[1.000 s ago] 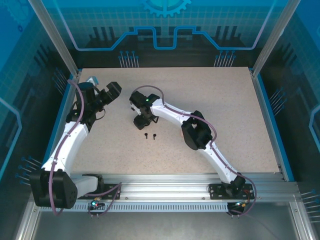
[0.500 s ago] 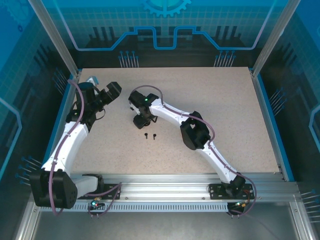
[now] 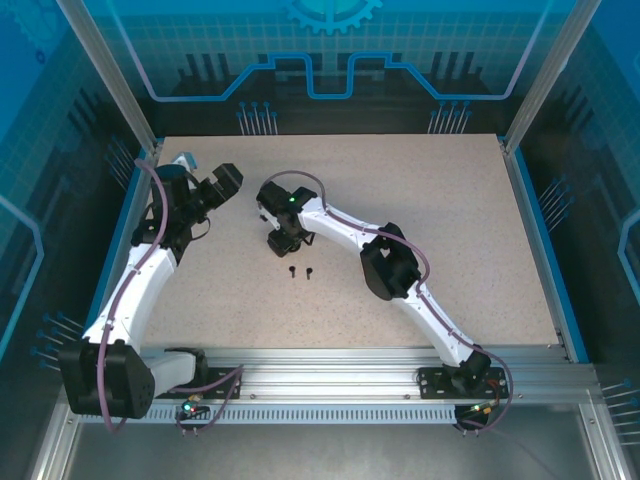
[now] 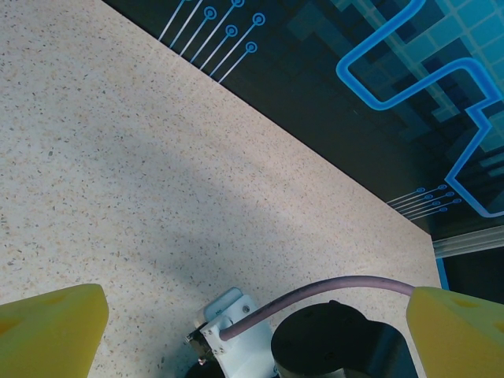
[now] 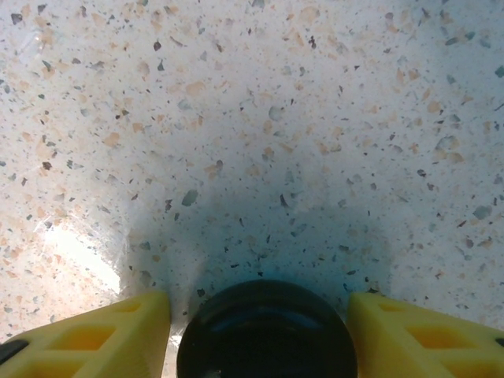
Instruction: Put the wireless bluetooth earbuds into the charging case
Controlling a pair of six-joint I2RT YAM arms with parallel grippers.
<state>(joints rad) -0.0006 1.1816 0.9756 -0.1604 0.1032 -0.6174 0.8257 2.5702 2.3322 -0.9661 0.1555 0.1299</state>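
Right end effector (image 5: 258,305) narrower than before, flanking black case (image 5: 266,337), grip unclear; left end effector (image 4: 253,303) wide.

A beige speckled table (image 3: 460,220) lies inside a dark enclosure. Blue strips (image 3: 543,240) edge its sides, blue circuit patterns cover the back wall (image 3: 330,70), and an aluminium rail (image 3: 330,385) runs along its near edge.

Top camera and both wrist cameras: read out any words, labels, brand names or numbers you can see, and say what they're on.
No words, numbers or brand names can be read anywhere.
Back wall: a blue gear emblem and circuit-style lines, drawings with no lettering.
Black round case: plain surface, no label visible.
Black earbuds: too small to show any marking.
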